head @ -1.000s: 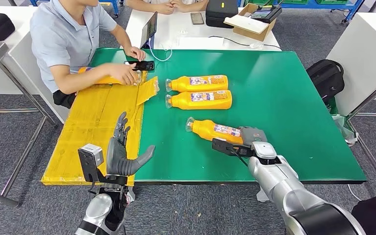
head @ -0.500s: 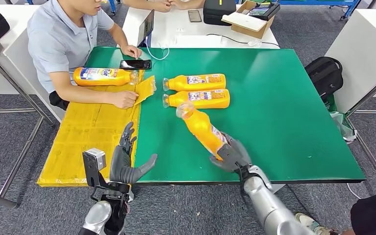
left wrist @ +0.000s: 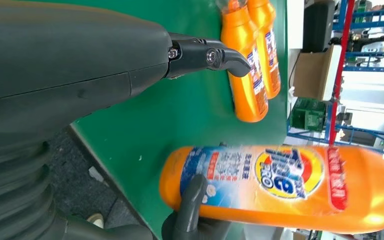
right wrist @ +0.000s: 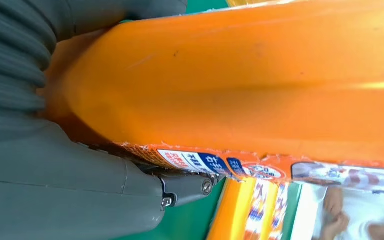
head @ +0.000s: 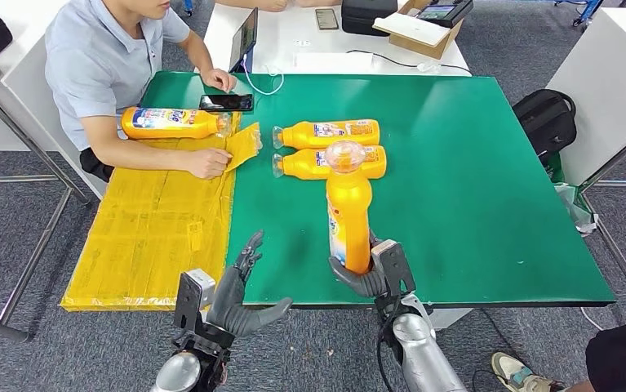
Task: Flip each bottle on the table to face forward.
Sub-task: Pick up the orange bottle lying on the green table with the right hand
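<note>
Green and wide, the desk (head: 472, 163) carries the work, and near its 6 o'clock edge the right robot hand (head: 364, 273) is clamped on the base of an orange bottle (head: 348, 208), which a second ago lay flat and now stands almost upright, cap up. So the turn is probably half done. At 7 o'clock the left robot hand (head: 240, 298) hovers, fingers apart. Two more bottles (head: 330, 149) lie at 12 o'clock, labels up.

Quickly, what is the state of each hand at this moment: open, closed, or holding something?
Left hand: open, holding nothing, fingers spread near the table edge.
Right hand: holding the orange bottle by its base, raised upright.
</note>
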